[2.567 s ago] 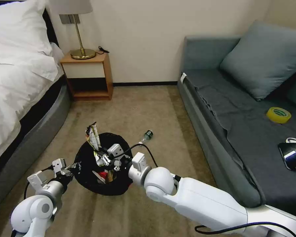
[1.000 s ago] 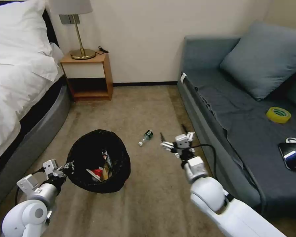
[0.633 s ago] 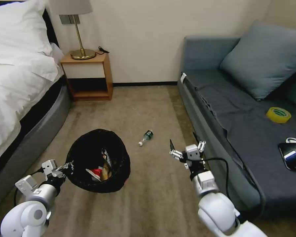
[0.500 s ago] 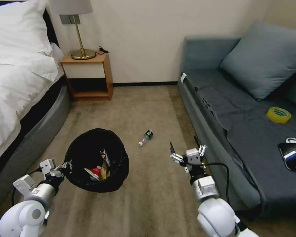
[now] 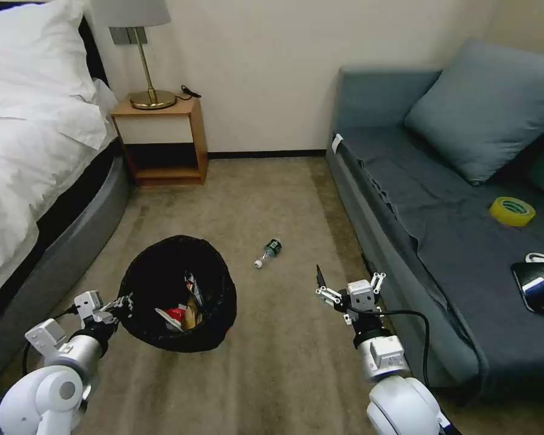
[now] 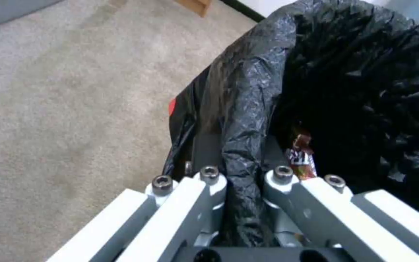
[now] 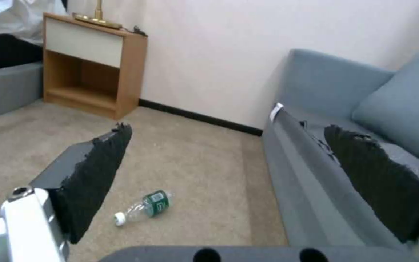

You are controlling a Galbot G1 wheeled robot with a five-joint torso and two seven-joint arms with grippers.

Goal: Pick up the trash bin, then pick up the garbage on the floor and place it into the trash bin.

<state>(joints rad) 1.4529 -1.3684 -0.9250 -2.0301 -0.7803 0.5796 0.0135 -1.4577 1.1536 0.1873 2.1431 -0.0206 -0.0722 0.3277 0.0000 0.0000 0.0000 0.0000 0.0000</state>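
Your right gripper [image 5: 344, 279]: fingers apart, empty, above carpet [image 5: 284, 199] just beside sofa [image 5: 405, 199]. Bottle [image 5: 268, 252] lies ahead, clear path. Your left gripper [image 5: 122, 304] clamped on bin [image 5: 217, 302] rim; wrappers [image 5: 181, 311] inside. Bed [image 5: 36, 151] left.

The room is bright with soft, even light. Shadows on the beige carpet floor [image 5: 272, 199] are faint. The glossy black plastic bag lining the round bin [image 6: 263, 94] shines in small white spots, and its inside is very dark. The white metal left gripper [image 6: 241, 182] looks blurry up close. The white pillow [image 5: 30, 42] is washed out.
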